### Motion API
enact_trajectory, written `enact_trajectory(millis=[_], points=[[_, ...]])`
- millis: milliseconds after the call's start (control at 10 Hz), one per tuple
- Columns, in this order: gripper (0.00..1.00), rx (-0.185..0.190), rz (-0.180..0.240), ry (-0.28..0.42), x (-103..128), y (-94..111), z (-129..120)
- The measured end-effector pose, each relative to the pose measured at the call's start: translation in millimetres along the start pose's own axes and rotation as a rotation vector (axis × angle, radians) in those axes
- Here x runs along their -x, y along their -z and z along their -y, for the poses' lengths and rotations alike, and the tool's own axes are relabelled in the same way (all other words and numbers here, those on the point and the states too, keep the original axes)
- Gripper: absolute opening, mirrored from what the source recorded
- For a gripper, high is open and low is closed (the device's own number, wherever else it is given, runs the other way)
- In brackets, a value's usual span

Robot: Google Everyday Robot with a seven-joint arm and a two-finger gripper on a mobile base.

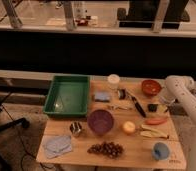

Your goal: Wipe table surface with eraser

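The table surface (136,145) is a light tan wooden top that carries many items. The eraser (152,107) is a small dark block near the table's right edge, below a red-orange bowl (151,87). My gripper (160,107) sits at the end of the white arm (175,87), which comes in from the right. The gripper is low over the table, right beside the eraser. Whether it touches the eraser does not show.
A green tray (67,95) stands at the back left, with a light-blue pad (102,96), a white cup (113,80) and a black-handled tool (137,106) beside it. A purple bowl (100,121), metal cup (76,129), grapes (106,148), blue cloth (58,145), orange fruit (129,127), banana (153,133) and blue cup (161,150) fill the front.
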Motion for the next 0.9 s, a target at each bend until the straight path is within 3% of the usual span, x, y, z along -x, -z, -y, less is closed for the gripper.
enact_trajectory(millis=[700, 900], points=[[0.80, 0.046, 0.000, -0.009, -5, -12, -4], [0.71, 0.057, -0.004, -0.012, -5, -15, -3]])
